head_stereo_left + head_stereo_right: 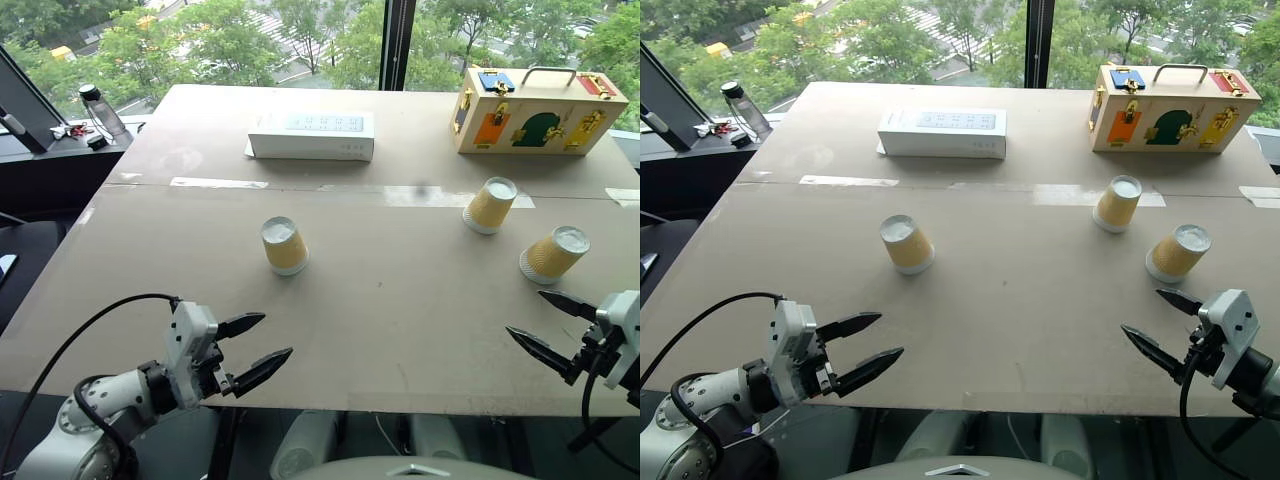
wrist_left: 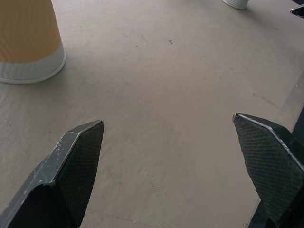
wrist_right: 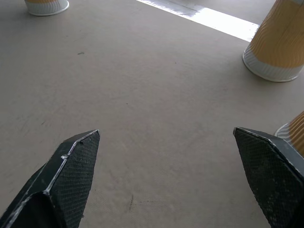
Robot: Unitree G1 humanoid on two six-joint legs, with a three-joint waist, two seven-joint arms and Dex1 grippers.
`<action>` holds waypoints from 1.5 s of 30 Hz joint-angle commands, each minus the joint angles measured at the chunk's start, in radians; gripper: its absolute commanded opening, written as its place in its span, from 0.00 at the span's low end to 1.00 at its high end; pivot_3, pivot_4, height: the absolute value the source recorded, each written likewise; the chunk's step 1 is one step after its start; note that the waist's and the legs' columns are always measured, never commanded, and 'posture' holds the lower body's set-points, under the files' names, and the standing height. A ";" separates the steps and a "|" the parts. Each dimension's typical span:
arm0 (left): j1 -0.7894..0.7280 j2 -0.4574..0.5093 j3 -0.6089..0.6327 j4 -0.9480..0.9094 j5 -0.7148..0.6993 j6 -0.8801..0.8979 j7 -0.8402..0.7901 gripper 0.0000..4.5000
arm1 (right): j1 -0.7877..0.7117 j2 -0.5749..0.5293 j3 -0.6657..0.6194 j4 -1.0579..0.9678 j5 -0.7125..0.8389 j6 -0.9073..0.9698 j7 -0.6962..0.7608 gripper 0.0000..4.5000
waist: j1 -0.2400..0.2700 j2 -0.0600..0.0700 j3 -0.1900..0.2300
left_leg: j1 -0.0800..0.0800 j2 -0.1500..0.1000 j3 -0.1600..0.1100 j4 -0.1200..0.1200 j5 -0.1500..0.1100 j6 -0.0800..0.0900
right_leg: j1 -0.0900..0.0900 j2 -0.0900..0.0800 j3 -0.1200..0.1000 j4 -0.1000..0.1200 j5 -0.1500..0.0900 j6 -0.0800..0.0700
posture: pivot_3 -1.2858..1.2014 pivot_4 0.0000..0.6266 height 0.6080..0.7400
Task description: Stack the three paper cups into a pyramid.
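Three paper cups stand upside down and apart on the tan table (image 1: 400, 320), each with mustard ribbed sides and its white base up. One cup (image 1: 284, 245) is left of centre, a second (image 1: 490, 205) is at the right, and the third (image 1: 553, 253) is just right of and nearer than it. My left gripper (image 1: 277, 335) hovers open near the table's front edge, nearer than the left cup (image 2: 28, 42), empty. Also open and empty, my right gripper (image 1: 525, 312) sits just in front of the third cup (image 3: 294, 133), with the second cup (image 3: 275, 47) beyond.
A long white box (image 1: 311, 135) lies at the back centre. A wooden case (image 1: 537, 110) with coloured latches and a handle stands at the back right. Off the table's far left corner stands a water bottle (image 1: 100, 110). A tape seam (image 1: 220, 183) crosses the table.
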 commanded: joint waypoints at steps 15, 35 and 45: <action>-0.430 -0.014 -0.042 0.266 0.103 0.016 0.152 0.99 | -0.135 -0.005 0.177 -0.281 0.181 -0.016 0.031 0.99 | 0.005 0.001 0.000 | 0.000 0.000 -0.005 0.001 0.000 0.001 | 0.000 0.001 -0.007 -0.001 0.003 0.004 | 0.52 0.24 1.00; -0.816 -0.094 -0.248 0.644 0.261 -0.149 -0.009 0.62 | 0.022 0.002 0.161 -0.320 0.133 -0.115 0.002 1.00 | 0.000 0.000 0.000 | -0.001 0.000 -0.009 0.001 0.000 0.000 | 0.000 0.001 -0.010 -0.001 0.003 0.004 | 0.52 0.24 1.00; -0.927 -0.158 -0.305 0.624 0.251 -0.106 -0.052 0.55 | 0.113 0.038 0.143 -0.350 0.086 -0.147 -0.069 1.00 | 0.001 0.000 0.000 | -0.002 0.000 -0.010 0.002 0.000 0.000 | 0.000 0.001 -0.012 -0.001 0.003 0.004 | 0.52 0.24 1.00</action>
